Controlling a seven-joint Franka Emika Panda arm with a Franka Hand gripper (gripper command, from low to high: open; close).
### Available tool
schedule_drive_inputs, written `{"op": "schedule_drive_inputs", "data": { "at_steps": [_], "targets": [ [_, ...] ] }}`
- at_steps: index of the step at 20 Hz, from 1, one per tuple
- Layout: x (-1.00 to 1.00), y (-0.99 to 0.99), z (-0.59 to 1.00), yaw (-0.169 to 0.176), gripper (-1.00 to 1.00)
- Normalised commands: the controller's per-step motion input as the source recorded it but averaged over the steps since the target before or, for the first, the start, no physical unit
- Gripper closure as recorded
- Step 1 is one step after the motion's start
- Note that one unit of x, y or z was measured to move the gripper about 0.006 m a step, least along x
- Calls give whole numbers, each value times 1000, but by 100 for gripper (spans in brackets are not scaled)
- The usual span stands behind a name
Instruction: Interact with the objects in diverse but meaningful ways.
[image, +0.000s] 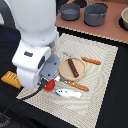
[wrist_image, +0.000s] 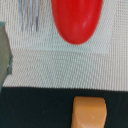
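1. Down on the woven mat (image: 100, 60), one red tomato (image: 49, 85) lies under the gripper (image: 48, 76); its jaws are open.
2. One sausage (image: 73, 67) rests on a plate (image: 64, 70).
3. One bread slab (image: 11, 78) sits off the mat.
4. One white-and-blue piece (image: 67, 92) lies near the tomato.
5. Two grey pots (image: 95, 14) stand behind.

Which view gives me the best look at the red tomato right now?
The wrist view. The red tomato fills the upper middle of that picture, close and unobstructed, though cropped at the edge. In the exterior view only a small red sliver shows below the arm, which hides the rest.
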Motion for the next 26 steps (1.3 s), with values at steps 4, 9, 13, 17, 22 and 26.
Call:
{"op": "schedule_drive_inputs", "data": {
  "at_steps": [4,9,13,17,22,26],
  "targets": [
    [24,-231,-189,0,-100],
    [115,-245,-4,0,-100],
    [324,-173,7,-1,-100],
    [206,-194,-123,0,-100],
    [172,-191,-150,0,-100],
    [138,-139,-126,0,-100]
  ]
}}
